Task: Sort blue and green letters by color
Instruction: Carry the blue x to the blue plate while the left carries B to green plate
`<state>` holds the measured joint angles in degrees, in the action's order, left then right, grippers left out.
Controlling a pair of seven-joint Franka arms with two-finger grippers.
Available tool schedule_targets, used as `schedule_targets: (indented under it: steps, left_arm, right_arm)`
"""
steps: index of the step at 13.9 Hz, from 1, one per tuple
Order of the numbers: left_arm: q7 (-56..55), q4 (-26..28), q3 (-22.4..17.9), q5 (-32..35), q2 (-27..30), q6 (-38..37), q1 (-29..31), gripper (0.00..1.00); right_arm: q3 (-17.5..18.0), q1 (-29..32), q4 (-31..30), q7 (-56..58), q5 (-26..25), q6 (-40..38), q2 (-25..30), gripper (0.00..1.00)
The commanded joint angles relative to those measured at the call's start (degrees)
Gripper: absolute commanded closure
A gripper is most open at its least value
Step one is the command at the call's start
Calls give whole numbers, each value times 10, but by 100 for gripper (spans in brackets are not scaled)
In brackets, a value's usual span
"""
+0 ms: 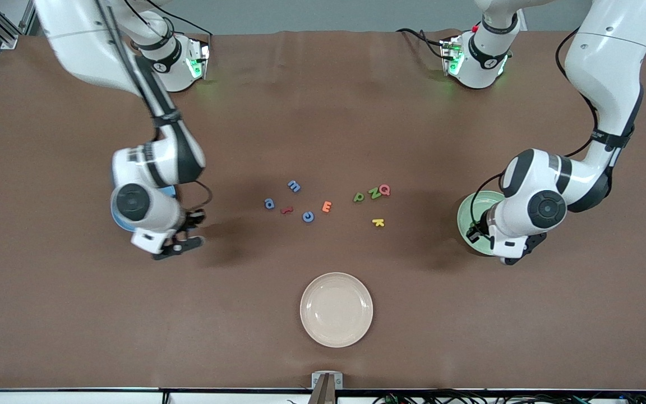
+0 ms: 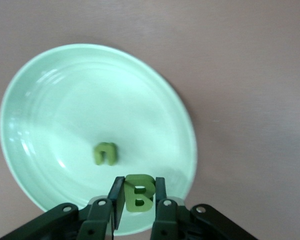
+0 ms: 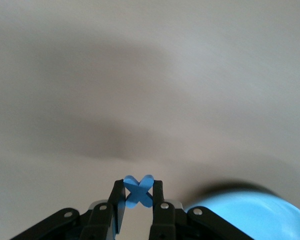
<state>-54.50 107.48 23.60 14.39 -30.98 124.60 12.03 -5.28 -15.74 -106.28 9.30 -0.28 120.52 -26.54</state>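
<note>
The right gripper, clamped on the blue x, hangs just beside the blue plate (not over it), so releasing here would miss, while the left gripper, clamped on the green B, hangs over the green plate.

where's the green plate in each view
Front view: the green plate sits toward the left arm's end of the table, mostly hidden under the left gripper.
Left wrist view: it fills most of the picture, one green letter lying in it.
Right wrist view: not in it.
Shared landmark: the left gripper, shut on the green B over the plate.
</note>
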Motion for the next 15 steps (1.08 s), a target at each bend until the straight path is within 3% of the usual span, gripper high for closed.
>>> schedule_targets:
  steps: [1,4,5,7,8,11,14,15]
  left_arm:
    - [25,47,3,7,32,15,14,97]
    - [41,74,2,7,34,48,25,97]
    - [46,75,2,7,33,52,26,97]
    - [53,82,1,11,31,66,36,97]
    - [58,84,1,19,30,70,40,97]
    - [62,88,2,23,29,71,49,97]
    - [62,88,2,23,26,80,49,95]
    - [62,88,2,23,22,82,49,89]
  right_arm:
    - [12,61,-30,52,-8,-64,55,99]
    - [12,101,-81,75,-9,-64,99,98]
    - [11,102,-88,75,-9,-65,107,86]
    - [11,108,-96,74,-9,-68,120,9]
    - [11,109,-104,73,-9,-66,131,0]
    - [12,107,-110,62,-5,-71,142,0]
    - [18,75,-117,-57,3,-70,156,0]
    - [18,51,-118,-98,12,-69,160,0]
